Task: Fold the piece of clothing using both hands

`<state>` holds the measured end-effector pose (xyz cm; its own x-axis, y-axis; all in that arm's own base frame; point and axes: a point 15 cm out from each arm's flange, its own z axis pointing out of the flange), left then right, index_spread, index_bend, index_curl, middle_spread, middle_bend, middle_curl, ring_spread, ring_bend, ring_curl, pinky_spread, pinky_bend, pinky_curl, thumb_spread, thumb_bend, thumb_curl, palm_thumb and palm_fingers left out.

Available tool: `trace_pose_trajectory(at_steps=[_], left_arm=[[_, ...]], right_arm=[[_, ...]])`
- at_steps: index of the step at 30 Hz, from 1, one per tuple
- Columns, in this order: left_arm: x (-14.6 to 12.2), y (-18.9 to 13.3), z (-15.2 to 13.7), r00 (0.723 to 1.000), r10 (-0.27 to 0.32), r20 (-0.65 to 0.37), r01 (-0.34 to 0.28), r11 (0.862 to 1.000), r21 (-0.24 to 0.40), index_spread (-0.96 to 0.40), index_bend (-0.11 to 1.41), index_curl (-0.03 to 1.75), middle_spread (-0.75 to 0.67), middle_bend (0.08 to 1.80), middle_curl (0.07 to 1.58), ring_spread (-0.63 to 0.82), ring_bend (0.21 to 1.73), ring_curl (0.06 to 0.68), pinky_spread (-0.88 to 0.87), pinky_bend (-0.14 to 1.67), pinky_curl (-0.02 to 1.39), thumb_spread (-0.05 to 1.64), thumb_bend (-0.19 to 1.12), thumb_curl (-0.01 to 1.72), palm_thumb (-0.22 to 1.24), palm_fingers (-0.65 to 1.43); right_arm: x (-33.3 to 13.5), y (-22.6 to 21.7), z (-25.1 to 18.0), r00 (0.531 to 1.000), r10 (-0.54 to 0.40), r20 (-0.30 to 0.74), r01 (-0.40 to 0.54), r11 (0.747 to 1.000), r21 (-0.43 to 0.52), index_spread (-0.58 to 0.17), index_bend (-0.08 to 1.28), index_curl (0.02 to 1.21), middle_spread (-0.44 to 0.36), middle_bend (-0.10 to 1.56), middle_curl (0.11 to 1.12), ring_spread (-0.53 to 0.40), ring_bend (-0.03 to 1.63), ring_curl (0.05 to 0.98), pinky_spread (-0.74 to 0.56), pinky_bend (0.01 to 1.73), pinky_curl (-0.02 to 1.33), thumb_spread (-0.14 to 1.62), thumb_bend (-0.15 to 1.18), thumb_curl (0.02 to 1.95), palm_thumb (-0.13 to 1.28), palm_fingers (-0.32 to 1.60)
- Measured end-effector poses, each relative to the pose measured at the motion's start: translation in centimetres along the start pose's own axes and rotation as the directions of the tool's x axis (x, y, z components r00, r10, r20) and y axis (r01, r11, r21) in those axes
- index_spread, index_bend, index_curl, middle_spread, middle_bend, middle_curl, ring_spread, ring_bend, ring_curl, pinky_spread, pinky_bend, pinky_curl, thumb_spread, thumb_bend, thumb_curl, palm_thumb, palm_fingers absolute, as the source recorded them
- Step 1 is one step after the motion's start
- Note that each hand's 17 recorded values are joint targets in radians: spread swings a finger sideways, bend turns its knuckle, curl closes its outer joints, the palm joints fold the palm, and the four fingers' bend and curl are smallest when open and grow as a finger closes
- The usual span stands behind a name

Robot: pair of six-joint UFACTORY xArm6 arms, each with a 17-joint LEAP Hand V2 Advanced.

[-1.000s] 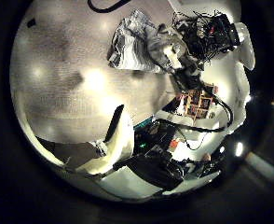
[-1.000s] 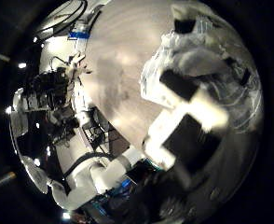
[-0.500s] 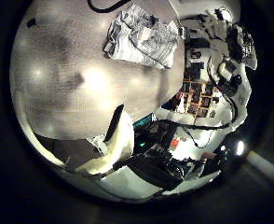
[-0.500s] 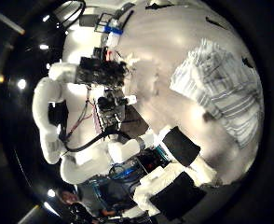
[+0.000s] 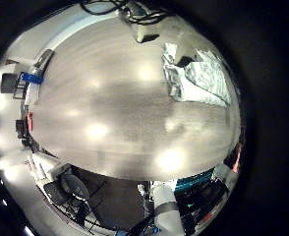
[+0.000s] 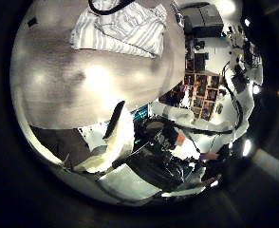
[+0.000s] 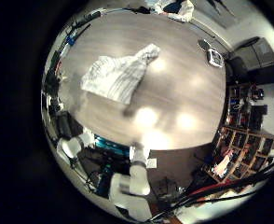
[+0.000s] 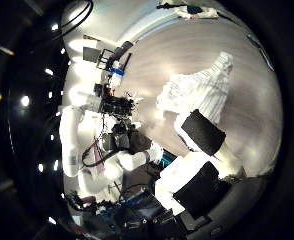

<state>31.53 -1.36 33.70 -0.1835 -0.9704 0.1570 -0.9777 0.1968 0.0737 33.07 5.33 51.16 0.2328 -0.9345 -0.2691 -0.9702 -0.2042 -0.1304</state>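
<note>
— Backed off the garment [image 7: 118, 75] since a second ago: right hand [image 8: 187, 180] up and clear of cloth that then lay right under its fingers.

— Holding anything now?

— No. Fingers [image 8: 202, 132] look relaxed, with nothing between them. Much the same for left hand [image 6: 114, 142]: loose, empty, no cloth near its palm.

— And the garment itself?

— Lying on the table [image 7: 174, 84], well apart from both palms. Spread fairly flat, folded over and a little wrinkled, with one narrow end trailing out. Nearer the right hand than the left, just beyond the right fingers in the thumb-side view. Hard to say how many layers; folds too small to read.

— Folded, then?

— Probably part-way at best. Edges uneven, nothing squared up.

— So how to go about the next fold?

— Bring both hands down together, one to each end of the same edge. Pinch only the top layer's corners, not the whole stack. Lift just enough to free the cloth from the table, carry it over evenly, and lay it edge on edge. Keep the two hands level, or risk a skewed crease. Then press flat with straight fingers before letting go.
</note>
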Motion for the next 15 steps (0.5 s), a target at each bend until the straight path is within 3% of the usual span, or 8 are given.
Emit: trace_pose_trajectory(at_steps=[7, 12, 15], left_arm=[[5.4, -0.7, -0.8, 0.998, 0.037, 0.047, -0.038, 0.999, 0.011, -0.07, 0.22, 0.41, 0.23, 0.18, 0.29, 0.31, 0.68, 0.207, 0.42, 0.36, 0.31, 1.22, -0.01, 0.31, 0.38, 0.19], [5.9, -1.2, -1.8, 0.995, 0.000, 0.099, 0.000, 1.000, 0.010, -0.07, 0.22, 0.42, 0.22, 0.17, 0.29, 0.31, 0.68, 0.203, 0.41, 0.35, 0.31, 1.22, -0.02, 0.32, 0.39, 0.20], [5.6, -1.3, -1.9, 0.995, -0.013, 0.099, 0.012, 1.000, 0.009, -0.07, 0.22, 0.42, 0.22, 0.17, 0.29, 0.31, 0.67, 0.201, 0.41, 0.35, 0.31, 1.22, -0.02, 0.32, 0.39, 0.21]], right_arm=[[1.3, 5.2, 4.6, 0.999, 0.052, 0.000, -0.052, 0.997, -0.049, -0.460, 0.27, 0.40, -0.111, 0.34, 0.34, 0.074, 0.52, 0.191, 0.44, 0.39, 0.23, 1.34, -0.02, 0.45, 0.69, 0.32], [5.0, 6.8, 5.7, 0.989, 0.086, -0.120, -0.097, 0.991, -0.089, -0.462, 0.27, 0.40, -0.151, 0.32, 0.34, 0.069, 0.48, 0.183, 0.44, 0.35, 0.22, 1.34, -0.02, 0.44, 0.64, 0.35], [5.8, 6.9, 6.0, 0.985, 0.098, -0.142, -0.113, 0.989, -0.100, -0.461, 0.26, 0.40, -0.141, 0.32, 0.34, 0.068, 0.46, 0.178, 0.44, 0.33, 0.22, 1.34, -0.02, 0.43, 0.62, 0.37]])
